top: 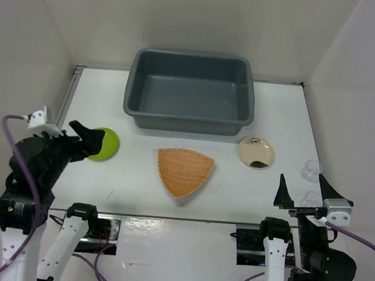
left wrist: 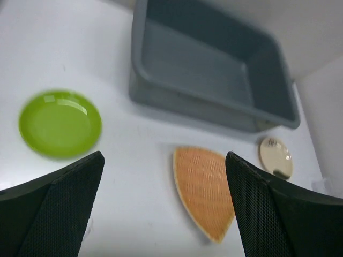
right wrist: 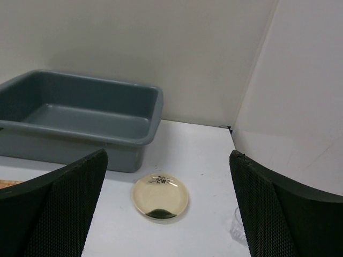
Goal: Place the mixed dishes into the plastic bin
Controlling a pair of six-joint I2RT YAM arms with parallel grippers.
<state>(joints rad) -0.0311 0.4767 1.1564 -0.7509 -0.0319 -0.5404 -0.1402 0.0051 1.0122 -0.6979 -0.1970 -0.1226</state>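
The dark grey plastic bin stands empty at the back centre. The woven orange-tan basket tray lies in front of it. The lime-green plate lies at the left and the cream-gold plate at the right. A small clear cup stands at the far right. My left gripper is open and empty, over the green plate's left edge. My right gripper is open and empty, just in front of the cup. The left wrist view shows the green plate, the basket tray and the bin.
White walls close in the table on the left, back and right. A second clear shape sits between my right fingers. The right wrist view shows the gold plate, the bin and a clear cup.
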